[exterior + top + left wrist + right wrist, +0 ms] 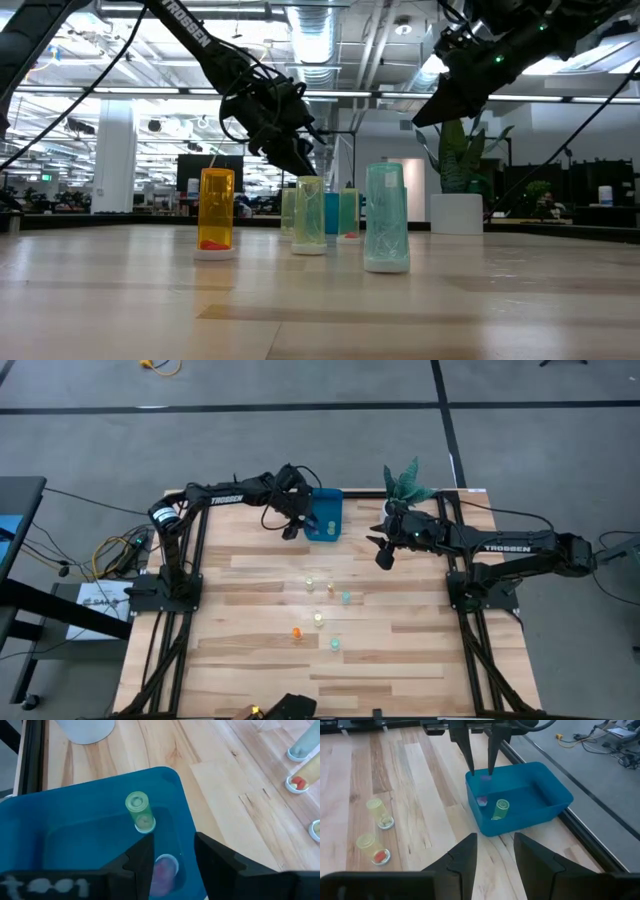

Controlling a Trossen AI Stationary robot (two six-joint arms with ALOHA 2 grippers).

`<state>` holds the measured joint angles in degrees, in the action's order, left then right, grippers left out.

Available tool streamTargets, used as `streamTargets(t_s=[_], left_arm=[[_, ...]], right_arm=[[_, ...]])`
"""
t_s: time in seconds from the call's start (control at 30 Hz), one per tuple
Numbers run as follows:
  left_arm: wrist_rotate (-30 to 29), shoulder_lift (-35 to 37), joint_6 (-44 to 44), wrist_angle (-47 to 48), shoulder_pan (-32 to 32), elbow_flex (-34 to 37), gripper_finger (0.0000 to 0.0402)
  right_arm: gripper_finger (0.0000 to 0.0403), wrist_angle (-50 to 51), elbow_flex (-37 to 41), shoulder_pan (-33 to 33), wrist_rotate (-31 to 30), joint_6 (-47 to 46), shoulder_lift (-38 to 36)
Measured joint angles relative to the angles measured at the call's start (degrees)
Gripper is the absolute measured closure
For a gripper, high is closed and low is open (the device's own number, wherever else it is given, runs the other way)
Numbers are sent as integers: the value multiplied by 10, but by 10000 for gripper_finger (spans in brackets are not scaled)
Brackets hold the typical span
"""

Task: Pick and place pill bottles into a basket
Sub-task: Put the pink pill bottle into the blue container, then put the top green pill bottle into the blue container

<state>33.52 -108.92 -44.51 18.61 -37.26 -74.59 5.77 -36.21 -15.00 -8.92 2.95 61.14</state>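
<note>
Here the left end effector hangs over the basket, fingers parted, a pink bottle loose just beneath; the green bottle lies beside it. The right end effector waits nearby, empty.

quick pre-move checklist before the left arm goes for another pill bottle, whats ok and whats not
1. Left gripper free of its bottle: ok. Its fingers stand apart over the blue bin, and the pink bottle sits below them in the bin.
2. Earlier drop settled: ok. The green bottle lies inside the bin.
3. Left fingers clear of the bin wall for a lift: cannot tell.
4. Bottles left on the table: ok. Several stand there, among them the orange bottle.
5. Right gripper out of the way: ok. It hangs above the table beside the bin, fingers apart, holding nothing.
6. Potted plant clear of the left arm's path: ok.
</note>
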Motion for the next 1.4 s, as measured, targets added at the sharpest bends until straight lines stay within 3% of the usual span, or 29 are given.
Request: streamTargets(t_s=[0.6, 0.93, 1.2, 1.4], left_arm=[[0, 5, 21, 27, 1, 0, 264], [64, 120, 81, 78, 38, 1, 264], [41, 232, 233, -59, 136, 122, 264], [-99, 330, 360, -216, 223, 276, 264]], right_arm=[[281, 24, 0, 0, 12, 0, 0], [281, 34, 0, 10, 45, -63, 0], [281, 37, 18, 73, 45, -86, 0], [277, 34, 22, 161, 19, -86, 0]])
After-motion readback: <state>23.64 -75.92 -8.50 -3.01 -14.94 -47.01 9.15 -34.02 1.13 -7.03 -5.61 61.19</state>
